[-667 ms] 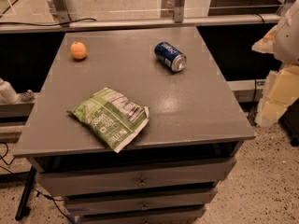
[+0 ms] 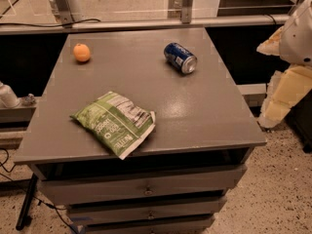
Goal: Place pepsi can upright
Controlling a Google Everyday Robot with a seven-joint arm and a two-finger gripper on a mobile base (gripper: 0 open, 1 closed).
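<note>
The pepsi can (image 2: pixel 180 57), dark blue with a silver end, lies on its side on the far right part of the grey table top (image 2: pixel 195 111). Its silver end faces the front right. Cream and white arm segments (image 2: pixel 292 72) stand off the table's right edge, level with the can and apart from it. My gripper itself is in view; its fingers show there.
An orange (image 2: pixel 82 52) sits at the far left of the table. A green chip bag (image 2: pixel 116 123) lies flat near the front left edge. Drawers (image 2: pixel 146 191) are below the top. A rail (image 2: pixel 146 23) runs behind the table.
</note>
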